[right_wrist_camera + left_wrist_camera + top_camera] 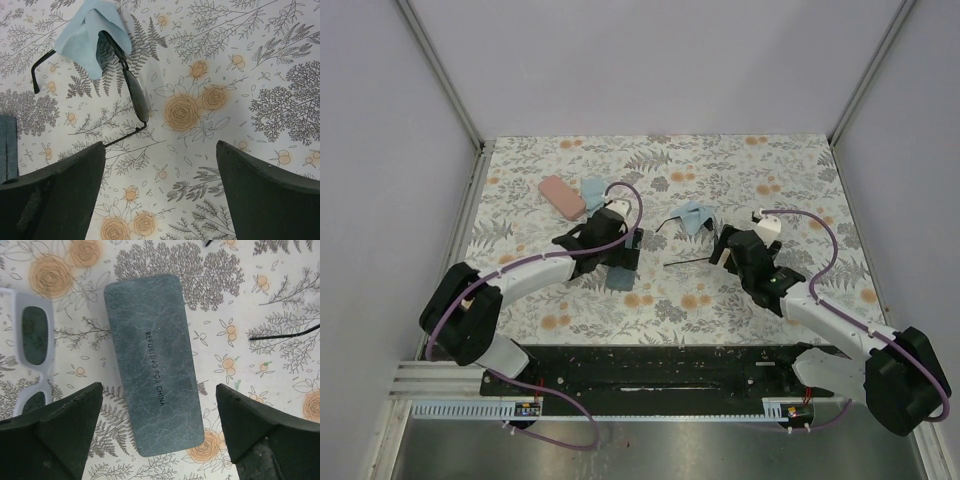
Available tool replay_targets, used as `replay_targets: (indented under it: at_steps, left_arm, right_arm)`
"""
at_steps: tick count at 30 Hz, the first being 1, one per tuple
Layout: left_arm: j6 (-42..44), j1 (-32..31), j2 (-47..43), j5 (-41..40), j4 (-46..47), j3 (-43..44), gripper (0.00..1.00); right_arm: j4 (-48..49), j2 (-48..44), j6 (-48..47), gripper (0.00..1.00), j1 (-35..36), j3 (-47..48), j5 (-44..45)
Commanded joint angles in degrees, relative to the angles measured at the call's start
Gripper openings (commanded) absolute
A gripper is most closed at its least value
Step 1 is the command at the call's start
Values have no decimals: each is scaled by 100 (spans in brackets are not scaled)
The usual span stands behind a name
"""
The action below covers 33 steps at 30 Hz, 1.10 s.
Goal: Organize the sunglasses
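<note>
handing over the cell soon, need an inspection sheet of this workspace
surface: floral-print table, no spills seen
job's things: white-framed sunglasses beside grey-blue case; black-framed sunglasses partly under light blue cloth
clutter: pink case, second light blue cloth beside it
grippers: left gripper open over the grey-blue case; right gripper open near the black-framed sunglasses
cables: purple cables, one looped behind each gripper
surroundings: plain walls, metal frame rails, wired connectors at the front edge
</note>
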Motion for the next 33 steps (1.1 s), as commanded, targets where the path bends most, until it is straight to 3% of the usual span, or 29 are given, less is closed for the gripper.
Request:
replay_targets:
  at_steps: [1,6,23,26,29,33]
  left_arm:
    - [26,-126,337,109,-301,527,99]
    - [-9,-267,759,-357,-626,915,99]
    - [-193,-258,1454,-445,-846,1223,97]
    - [-220,-241,1533,-331,-838,1275,86]
    - [-255,-206,1551,-270,-838,1310,66]
    - [-255,-188,1437,-243,-829,1311,63]
  right_arm:
    - [640,-185,-107,99,-69,-163,188]
    - [746,-177,-37,99,-96,-260,39]
    - [799,-379,-28,98,-263,-419,-128]
    - [799,-335,-28,98,-280,-419,-155]
    - [799,-326,-28,98,-307,-419,-163]
    - [799,-300,-37,98,-324,-419,-190]
